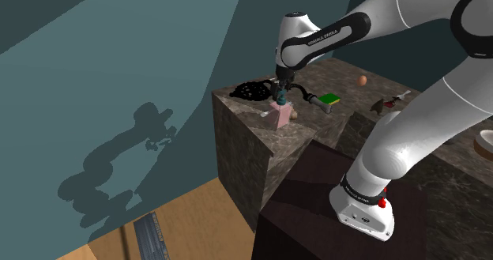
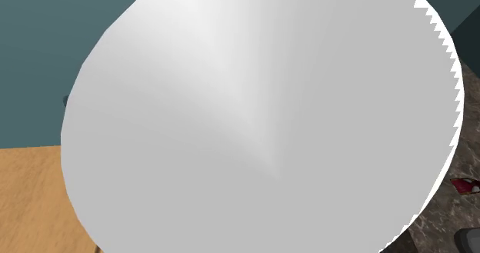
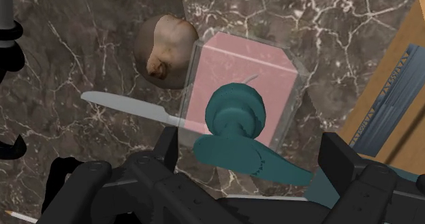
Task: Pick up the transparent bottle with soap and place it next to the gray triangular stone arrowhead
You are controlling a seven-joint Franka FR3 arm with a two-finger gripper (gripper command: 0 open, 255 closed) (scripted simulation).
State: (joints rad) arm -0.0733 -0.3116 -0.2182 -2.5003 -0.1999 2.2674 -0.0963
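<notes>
Shoulder view, centre of the frame: the white arm reaches from its stand at the lower right to the near corner of a dark veined marble counter (image 1: 245, 140), and the all-black two-finger gripper (image 1: 282, 94) hangs directly over a transparent square bottle of pink soap with a teal pump head (image 1: 277, 118). The bottle stands upright near the counter's front edge, with a round brown lumpy object (image 1: 294, 116) just beside it on the right. Farther back lie a black wire tangle (image 1: 253, 90), a green flat block (image 1: 329, 99) and a small orange-brown egg-shaped object (image 1: 363, 81). Wrist view: the gripper (image 3: 253, 142) is released, its fingers (image 3: 168, 144) standing apart on either side of the pump head, above the bottle (image 3: 231, 73). The brown object (image 3: 165, 51) touches the bottle's wall, and a grey table knife (image 3: 129, 107) lies on the marble beside both. Second exterior view: a large pale grey rounded surface (image 2: 254, 121) covers the centre, with teal wall (image 2: 46, 44) at the upper left and wooden floor (image 2: 31, 198) at the lower left.
</notes>
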